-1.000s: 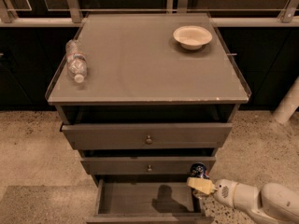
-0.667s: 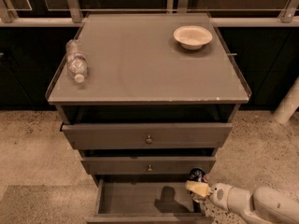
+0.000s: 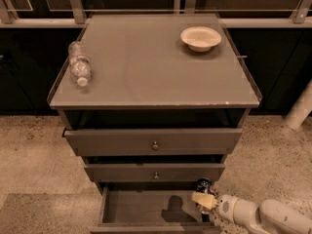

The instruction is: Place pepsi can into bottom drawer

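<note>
Gripper (image 3: 205, 202) holds the pepsi can (image 3: 204, 184) clasped at the right end of the open bottom drawer (image 3: 141, 209); it is dark blue, upright, with pale markings.

1. Cabinet top (image 3: 156, 77): a water bottle (image 3: 79, 63) lies on its side near the left edge; a bowl (image 3: 200, 38) stands at the back right, well apart from the bottle.
2. Below the top, the top drawer (image 3: 117, 141) sits above the middle drawer (image 3: 117, 172).
3. The bottom drawer (image 3: 141, 207) lies lowest and is pulled out towards the front.
4. The gripper (image 3: 204, 195) is at the bottom drawer's right end, closed around the pepsi can (image 3: 204, 185).
5. The arm (image 3: 265, 217) reaches in from the lower right.
</note>
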`<action>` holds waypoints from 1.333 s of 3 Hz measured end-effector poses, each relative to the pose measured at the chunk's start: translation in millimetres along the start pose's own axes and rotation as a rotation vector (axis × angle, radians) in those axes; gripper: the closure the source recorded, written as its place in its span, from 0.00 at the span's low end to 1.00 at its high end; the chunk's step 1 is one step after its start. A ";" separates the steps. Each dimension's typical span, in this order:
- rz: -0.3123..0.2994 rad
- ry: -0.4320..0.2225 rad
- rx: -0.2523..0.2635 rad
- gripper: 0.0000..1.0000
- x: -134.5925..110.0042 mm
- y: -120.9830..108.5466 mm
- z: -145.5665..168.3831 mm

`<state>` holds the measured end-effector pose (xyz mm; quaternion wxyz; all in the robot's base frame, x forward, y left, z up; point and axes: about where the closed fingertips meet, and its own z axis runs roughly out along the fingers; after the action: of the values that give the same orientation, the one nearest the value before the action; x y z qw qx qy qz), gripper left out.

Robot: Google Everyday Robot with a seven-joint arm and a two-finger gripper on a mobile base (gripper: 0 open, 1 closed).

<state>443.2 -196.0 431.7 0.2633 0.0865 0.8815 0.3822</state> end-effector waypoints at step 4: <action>0.042 0.224 0.102 1.00 92.6 -81.1 102.5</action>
<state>423.1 -155.0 278.2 0.1503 0.0748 0.9218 0.3495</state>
